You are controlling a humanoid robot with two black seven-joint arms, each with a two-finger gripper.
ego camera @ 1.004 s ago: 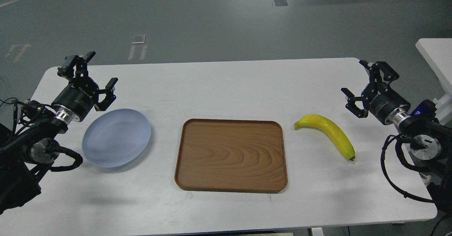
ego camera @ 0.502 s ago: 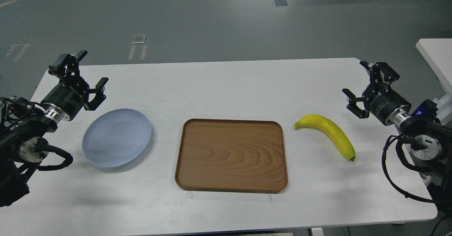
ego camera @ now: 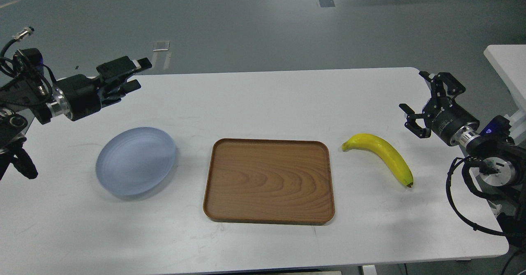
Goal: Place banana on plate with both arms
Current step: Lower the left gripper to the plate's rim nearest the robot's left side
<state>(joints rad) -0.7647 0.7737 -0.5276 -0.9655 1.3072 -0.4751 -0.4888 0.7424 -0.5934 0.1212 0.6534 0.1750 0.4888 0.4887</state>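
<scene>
The yellow banana (ego camera: 382,153) lies on the white table right of centre, its dark tip toward the front right. The pale blue-grey plate (ego camera: 135,160) lies on the table at the left and holds nothing. My left gripper (ego camera: 137,75) is raised behind the plate near the table's back left edge. It points right, open and empty. My right gripper (ego camera: 415,93) hangs a short way right of and behind the banana, apart from it, open and empty.
A rectangular brown wooden tray (ego camera: 269,180) lies between plate and banana. The white table (ego camera: 263,102) ends close behind both grippers. A second white surface (ego camera: 507,61) stands at the far right. Loose black cables (ego camera: 460,209) hang from the right arm.
My left arm has swung up and back, and its gripper has turned from pointing away to pointing right, farther from the plate. The right arm, banana, plate and tray have stayed put.
</scene>
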